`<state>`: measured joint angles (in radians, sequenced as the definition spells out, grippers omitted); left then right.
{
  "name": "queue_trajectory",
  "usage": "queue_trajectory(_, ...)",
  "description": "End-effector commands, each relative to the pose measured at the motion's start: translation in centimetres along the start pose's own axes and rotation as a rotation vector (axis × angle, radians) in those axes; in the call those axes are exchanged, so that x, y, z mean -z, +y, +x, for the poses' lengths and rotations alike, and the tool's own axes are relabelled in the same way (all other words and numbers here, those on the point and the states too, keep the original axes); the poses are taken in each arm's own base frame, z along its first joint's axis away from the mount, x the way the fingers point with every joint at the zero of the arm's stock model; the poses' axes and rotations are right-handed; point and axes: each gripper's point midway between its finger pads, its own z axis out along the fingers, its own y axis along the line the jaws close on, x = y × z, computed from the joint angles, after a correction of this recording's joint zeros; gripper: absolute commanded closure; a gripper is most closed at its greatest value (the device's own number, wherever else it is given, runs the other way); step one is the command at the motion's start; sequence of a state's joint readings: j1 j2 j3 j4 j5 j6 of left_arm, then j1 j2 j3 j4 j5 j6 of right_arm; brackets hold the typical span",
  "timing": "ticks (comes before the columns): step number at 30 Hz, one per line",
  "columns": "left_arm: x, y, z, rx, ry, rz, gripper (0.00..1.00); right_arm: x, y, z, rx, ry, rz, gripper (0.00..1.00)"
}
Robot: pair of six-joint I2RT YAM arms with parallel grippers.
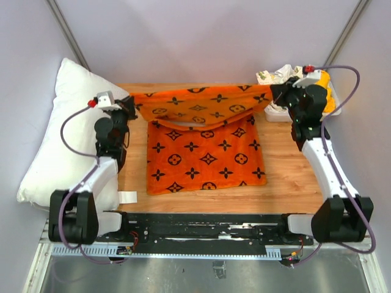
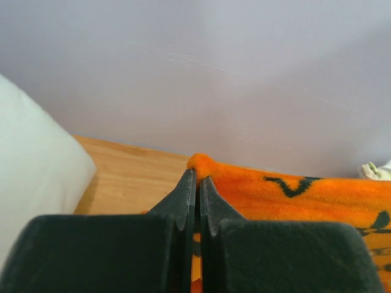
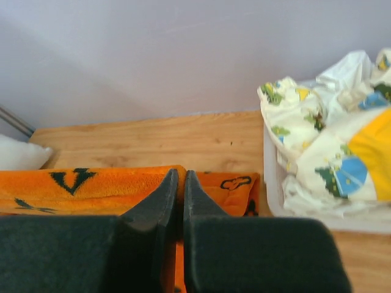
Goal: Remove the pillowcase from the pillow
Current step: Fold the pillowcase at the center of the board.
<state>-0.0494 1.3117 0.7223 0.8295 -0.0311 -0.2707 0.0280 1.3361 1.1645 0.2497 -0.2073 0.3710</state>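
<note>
My left gripper (image 1: 131,105) and right gripper (image 1: 274,95) each pinch a far corner of the case (image 1: 204,152), stretching it taut for laying flat (pillow (image 1: 61,140) lies free, leftward).

Left end effector (image 2: 197,177) pinched shut, raised, right end effector (image 3: 178,176) pinched shut, raised, the two wide apart
</note>
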Motion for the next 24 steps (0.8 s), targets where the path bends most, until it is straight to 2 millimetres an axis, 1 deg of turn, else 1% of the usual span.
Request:
queue_trajectory(1,5.1,4.5,-1.5,0.026,-0.074,-0.219,1.00,4.6,-5.7,0.2,-0.003,-0.045,0.246,0.99)
queue_trajectory(2,6.2,4.5,-1.6,0.047,-0.074,-0.222,1.00,5.6,-5.7,0.7,-0.013,-0.035,0.258,0.99)
queue_trajectory(4,8.1,4.6,-0.6,0.086,-0.049,-0.234,1.00,7.3,-5.9,2.3,-0.058,-0.013,0.285,0.99)
queue_trajectory(6,9.7,4.6,0.4,0.117,-0.030,-0.228,1.00,8.8,-6.6,4.7,-0.110,0.019,0.324,0.99)
queue_trajectory(8,10.8,4.5,2.1,0.149,0.007,-0.220,1.00,10.2,-7.2,7.1,-0.153,0.040,0.361,0.99)
queue_trajectory(9,11.3,4.4,3.3,0.157,0.043,-0.215,1.00,10.8,-7.5,8.2,-0.169,0.057,0.373,0.99)
queue_trajectory(13,13.1,4.2,6.6,0.190,0.139,-0.221,1.00,13.0,-8.7,12.7,-0.227,0.143,0.446,0.99)
queue_trajectory(15,14.2,4.2,8.3,0.217,0.178,-0.224,1.00,13.9,-9.2,14.3,-0.253,0.168,0.484,0.99)
queue_trajectory(18,15.8,4.2,10.5,0.253,0.228,-0.219,1.00,14.8,-10.1,16.1,-0.281,0.192,0.533,0.99)
queue_trajectory(22,17.5,4.6,12.3,0.260,0.274,-0.236,1.00,15.5,-11.0,18.4,-0.307,0.248,0.587,0.98)
queue_trajectory(24,18.2,5.1,13.1,0.253,0.294,-0.256,1.00,16.2,-11.5,19.9,-0.328,0.294,0.626,0.95)
